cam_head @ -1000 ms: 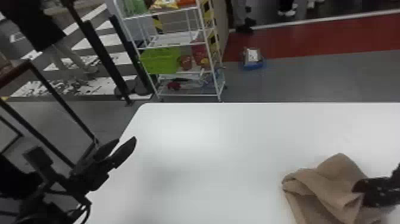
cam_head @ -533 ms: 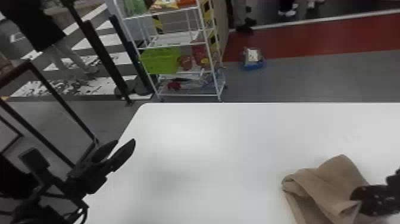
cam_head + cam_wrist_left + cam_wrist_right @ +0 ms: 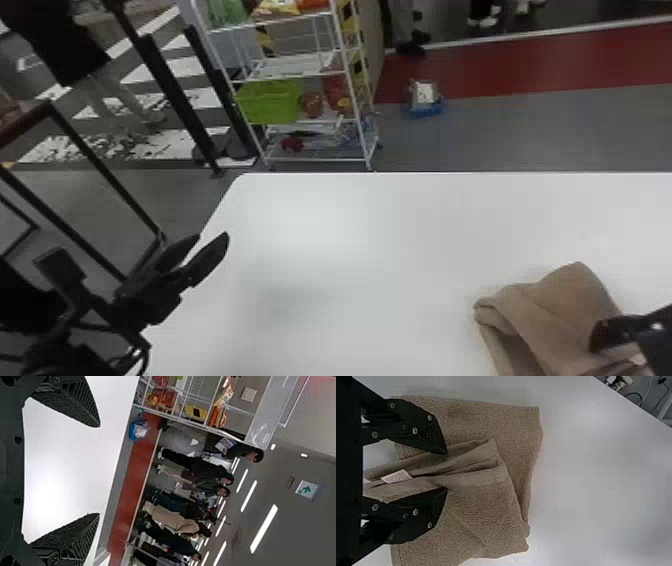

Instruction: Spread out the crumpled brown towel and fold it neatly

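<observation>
Edging inward over the crumpled brown towel (image 3: 575, 305) on the worktop (image 3: 350, 240), the right gripper (image 3: 447, 471) is straddling a fold (image 3: 472, 477), fingers apart, probably preparing a spreading grip. The right wrist view is revealing a label (image 3: 396, 476); the head view is placing the left gripper (image 3: 212, 236), fingers parted, by the worktop's left edge.

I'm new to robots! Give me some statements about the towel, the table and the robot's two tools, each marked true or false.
1. The brown towel lies on the white table. True.
2. The left tool is gripping the towel. False: its fingers are apart with no cloth between them.
3. A small label shows on the towel. True.
4. The towel is spread out flat. False: it lies folded over and creased.
5. Part of the towel lies between the right tool's fingers. True.
</observation>
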